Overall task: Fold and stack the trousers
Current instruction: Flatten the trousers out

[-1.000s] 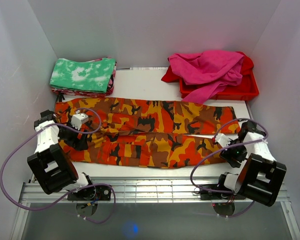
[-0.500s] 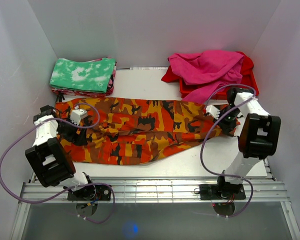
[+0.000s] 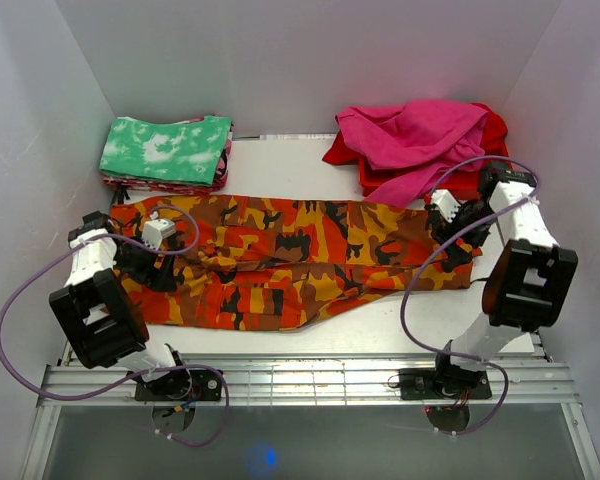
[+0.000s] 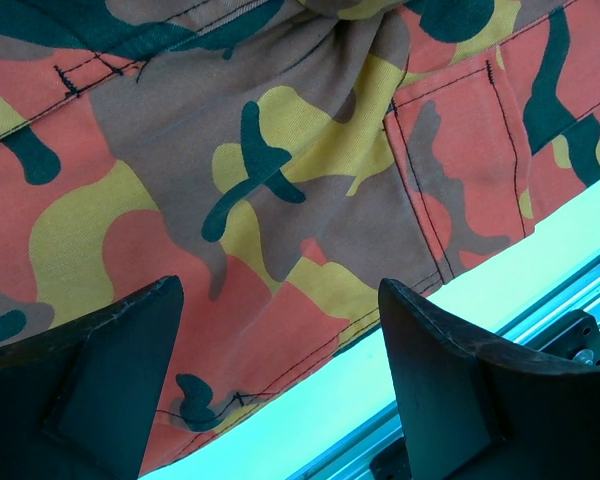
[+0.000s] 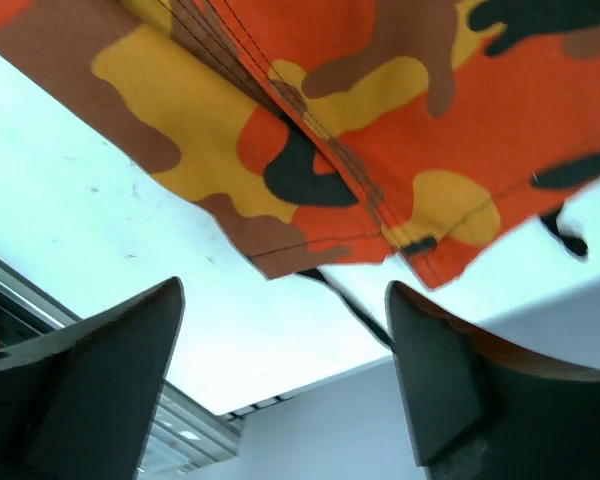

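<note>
1. At the far left of the worktop [image 3: 280, 165], a folded green-and-white cloth [image 3: 166, 150] sits well behind the action.
2. The left hand [image 3: 158, 268] hovers low over the left, waist end of the trousers [image 3: 280, 262]. Its wrist view shows the fingers spread wide, with camouflage cloth, a pocket seam and the near edge of the garment between them. It grips nothing.
3. The trousers lie flat across the middle of the worktop, long axis running left to right. The waist is at the left and the leg ends at the right. The near edge slants away toward the right.
4. The right hand [image 3: 450, 238] sits over the leg ends, its fingers also wide apart and empty. Its wrist view shows a stitched hem corner just beyond the fingertips. Each hand is nearest its own end, so an end-to-end fold would probably carry one end along that long axis toward the other.
5. At the far right, magenta garments [image 3: 415, 135] are heaped in a red tray [image 3: 495, 180].
6. Hard to make out: each arm covers part of the cloth below it. Whether the two leg hems lie lined up cannot be told. A thin dark line under the hem is unclear.
</note>
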### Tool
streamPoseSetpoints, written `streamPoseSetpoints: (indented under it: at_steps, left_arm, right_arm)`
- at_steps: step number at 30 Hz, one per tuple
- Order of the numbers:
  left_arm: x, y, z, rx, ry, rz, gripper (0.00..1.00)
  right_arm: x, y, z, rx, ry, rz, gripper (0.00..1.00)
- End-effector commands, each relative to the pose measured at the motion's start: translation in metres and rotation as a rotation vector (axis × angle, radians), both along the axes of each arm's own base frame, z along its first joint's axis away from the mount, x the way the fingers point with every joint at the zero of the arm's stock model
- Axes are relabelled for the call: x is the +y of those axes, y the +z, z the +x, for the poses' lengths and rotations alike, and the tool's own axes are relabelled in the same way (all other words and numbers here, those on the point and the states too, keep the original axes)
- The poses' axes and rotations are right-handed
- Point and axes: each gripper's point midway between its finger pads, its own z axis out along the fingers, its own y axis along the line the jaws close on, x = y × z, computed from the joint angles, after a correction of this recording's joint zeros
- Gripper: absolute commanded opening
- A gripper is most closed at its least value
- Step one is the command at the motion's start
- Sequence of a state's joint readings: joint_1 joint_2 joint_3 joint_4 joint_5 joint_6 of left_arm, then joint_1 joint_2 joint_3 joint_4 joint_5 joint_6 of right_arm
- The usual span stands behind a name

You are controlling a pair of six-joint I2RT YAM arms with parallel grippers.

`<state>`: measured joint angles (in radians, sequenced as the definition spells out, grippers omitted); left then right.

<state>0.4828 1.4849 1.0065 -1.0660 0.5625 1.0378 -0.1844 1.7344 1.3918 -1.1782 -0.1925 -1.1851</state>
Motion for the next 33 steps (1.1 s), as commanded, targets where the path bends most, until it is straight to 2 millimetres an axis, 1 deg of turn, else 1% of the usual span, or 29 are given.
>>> streamPoseSetpoints:
  at_steps: [1,2,3,5,6,7,8,10,11,12,13,14,16,17,18,20,21,22,23,24,25,26,27,28,29,30,31,32,33]
  left_arm:
    - [-0.007,0.005,0.002,-0.038,-0.008,-0.024,0.90]
    - [-0.006,0.005,0.003,-0.045,-0.008,-0.018,0.89]
    - [-0.006,0.006,0.004,-0.048,-0.007,-0.017,0.89]
    - [-0.005,0.005,0.005,-0.054,0.001,-0.012,0.89]
    - [-0.004,0.005,0.006,-0.058,0.004,-0.008,0.89]
    - [-0.004,0.005,0.006,-0.056,0.013,-0.008,0.89]
    - [-0.002,0.005,0.008,-0.063,0.018,0.000,0.89]
    - [0.001,0.004,0.010,-0.065,0.027,0.012,0.89]
    - [0.002,0.002,0.011,-0.071,0.039,0.019,0.89]
    - [0.004,0.000,0.011,-0.068,0.046,0.028,0.89]
    - [0.005,0.000,0.012,-0.070,0.053,0.034,0.89]
    - [0.007,-0.003,0.013,-0.071,0.060,0.041,0.89]
    - [0.011,-0.009,0.011,-0.049,0.066,0.062,0.89]
    - [0.014,-0.010,0.011,-0.045,0.069,0.077,0.89]
    - [0.015,-0.016,0.007,-0.029,0.069,0.090,0.89]
    - [0.023,-0.023,0.002,-0.013,0.062,0.140,0.89]
    - [0.025,-0.027,-0.002,-0.007,0.050,0.156,0.89]
    - [0.024,-0.034,-0.010,0.013,0.046,0.166,0.89]
    - [0.028,-0.038,-0.013,0.018,0.041,0.195,0.89]
    - [0.029,-0.039,-0.016,0.018,0.035,0.210,0.89]
    - [0.027,-0.046,-0.023,0.032,0.020,0.213,0.89]
    - [0.029,-0.047,-0.025,0.029,0.018,0.229,0.89]
    - [0.029,-0.047,-0.026,0.023,0.013,0.234,0.89]
    - [0.028,-0.048,-0.027,0.026,0.008,0.236,0.89]
    - [0.028,-0.048,-0.028,0.027,0.006,0.235,0.89]
    - [0.028,-0.047,-0.027,0.020,0.005,0.234,0.89]
    - [0.026,-0.046,-0.027,0.020,0.003,0.225,0.89]
    - [0.026,-0.043,-0.025,0.012,0.001,0.220,0.89]
    - [0.024,-0.041,-0.022,0.002,0.003,0.206,0.89]
  right_arm:
    - [0.011,0.023,-0.005,-0.141,0.033,0.020,0.83]
    - [0.012,0.023,-0.006,-0.158,0.037,0.017,0.72]
    - [0.014,0.021,-0.012,-0.156,0.037,0.017,0.55]
    - [0.017,0.015,-0.015,-0.137,0.006,0.018,0.41]
    - [0.019,0.008,-0.017,-0.107,-0.006,0.020,0.33]
    - [0.021,0.000,-0.022,-0.076,-0.026,0.029,0.23]
    - [0.022,-0.007,-0.025,-0.047,-0.064,0.036,0.19]
    - [0.022,-0.023,-0.022,-0.040,-0.097,0.031,0.18]
    - [0.022,-0.036,-0.031,-0.010,-0.107,0.027,0.17]
    - [0.019,-0.045,-0.026,-0.032,-0.132,0.010,0.17]
    - [0.017,-0.053,-0.027,-0.032,-0.142,-0.002,0.15]
    - [0.017,-0.067,-0.040,0.006,-0.148,-0.011,0.14]
    - [0.009,-0.081,-0.050,0.015,-0.144,-0.062,0.13]
    - [0.005,-0.087,-0.058,0.029,-0.138,-0.086,0.13]
    - [-0.003,-0.098,-0.083,0.074,-0.132,-0.128,0.13]
    - [-0.020,-0.105,-0.103,0.080,-0.100,-0.177,0.13]
    - [-0.034,-0.113,-0.131,0.141,-0.080,-0.239,0.12]
    - [-0.043,-0.114,-0.141,0.150,-0.035,-0.255,0.12]
    - [-0.049,-0.113,-0.153,0.176,-0.025,-0.268,0.12]
    - [-0.064,-0.108,-0.163,0.177,-0.045,-0.300,0.11]
    - [-0.069,-0.105,-0.170,0.182,-0.035,-0.306,0.11]
    - [-0.073,-0.099,-0.171,0.177,0.006,-0.306,0.10]
    - [-0.074,-0.091,-0.178,0.184,-0.004,-0.290,0.10]
    - [-0.079,-0.079,-0.166,0.145,-0.003,-0.296,0.09]
    - [-0.079,-0.072,-0.160,0.126,-0.002,-0.286,0.09]
    - [-0.069,-0.064,-0.156,0.109,-0.009,-0.229,0.09]
    - [-0.071,-0.047,-0.134,0.041,-0.030,-0.210,0.11]
    - [-0.064,-0.039,-0.121,-0.001,-0.057,-0.156,0.13]
    - [-0.047,-0.035,-0.108,-0.025,-0.107,-0.063,0.14]
